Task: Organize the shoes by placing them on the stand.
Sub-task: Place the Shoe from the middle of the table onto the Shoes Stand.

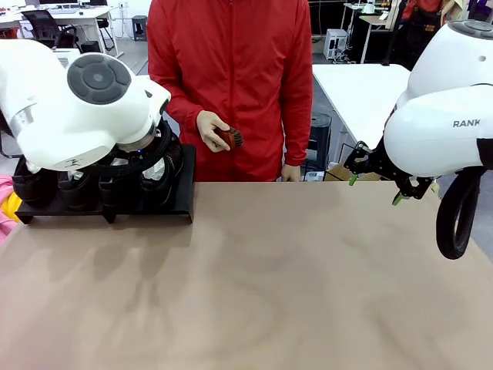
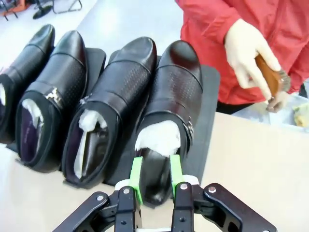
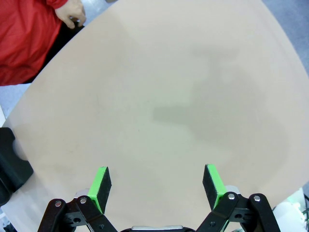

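Several glossy black shoes stuffed with white paper stand side by side on the low black stand (image 2: 210,92), toes pointing away from me. My left gripper (image 2: 155,181) has its green pads on either side of the heel of the rightmost shoe (image 2: 174,96); the heel fills the gap, and I cannot tell whether the pads press on it. In the front view the left arm covers most of the shoes (image 1: 158,181) on the stand (image 1: 187,196) at the table's far left. My right gripper (image 1: 375,190) hangs open and empty above the table's right side (image 3: 157,186).
A person in a red jacket stands at the far side, holding a small brown brush (image 1: 229,137) in one hand (image 2: 244,53) close to the stand's right end. The tan tabletop (image 1: 293,277) stretches bare across the middle and front.
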`<action>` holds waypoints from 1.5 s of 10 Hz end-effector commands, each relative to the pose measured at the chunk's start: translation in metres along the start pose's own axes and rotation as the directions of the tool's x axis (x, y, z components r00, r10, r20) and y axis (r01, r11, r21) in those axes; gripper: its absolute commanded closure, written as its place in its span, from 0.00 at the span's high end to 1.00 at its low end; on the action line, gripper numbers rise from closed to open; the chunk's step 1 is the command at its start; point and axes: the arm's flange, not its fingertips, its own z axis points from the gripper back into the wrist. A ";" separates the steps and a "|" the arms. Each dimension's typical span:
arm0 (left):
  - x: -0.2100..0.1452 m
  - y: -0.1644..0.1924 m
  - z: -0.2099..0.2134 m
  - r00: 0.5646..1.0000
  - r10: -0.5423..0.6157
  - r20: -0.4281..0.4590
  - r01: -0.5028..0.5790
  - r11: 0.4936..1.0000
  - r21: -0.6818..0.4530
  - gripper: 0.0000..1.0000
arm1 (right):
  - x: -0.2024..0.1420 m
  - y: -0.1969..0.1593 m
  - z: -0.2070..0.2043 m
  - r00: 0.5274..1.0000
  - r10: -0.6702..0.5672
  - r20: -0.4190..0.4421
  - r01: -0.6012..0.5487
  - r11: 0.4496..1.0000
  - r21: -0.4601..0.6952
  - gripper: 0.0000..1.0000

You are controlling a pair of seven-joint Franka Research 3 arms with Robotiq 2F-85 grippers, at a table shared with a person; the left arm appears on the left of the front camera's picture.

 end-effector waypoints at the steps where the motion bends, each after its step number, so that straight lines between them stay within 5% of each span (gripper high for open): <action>1: 0.004 0.017 0.045 0.999 -0.010 -0.038 0.010 1.000 -0.007 0.31 | 0.002 -0.002 0.001 1.000 0.014 -0.017 -0.013 1.000 0.023 1.00; 4: 0.005 0.025 0.097 0.998 0.011 -0.063 -0.018 0.993 -0.113 0.31 | 0.002 -0.002 0.001 1.000 0.014 -0.017 -0.013 1.000 0.023 1.00; 5: -0.002 0.005 0.053 1.000 0.008 -0.024 -0.009 0.999 -0.045 0.31 | 0.002 -0.002 0.001 1.000 0.014 -0.017 -0.013 1.000 0.023 1.00; 15: -0.002 0.005 0.053 1.000 0.008 -0.024 -0.009 0.999 -0.045 0.31 | 0.002 -0.002 0.001 1.000 0.014 -0.017 -0.013 1.000 0.023 1.00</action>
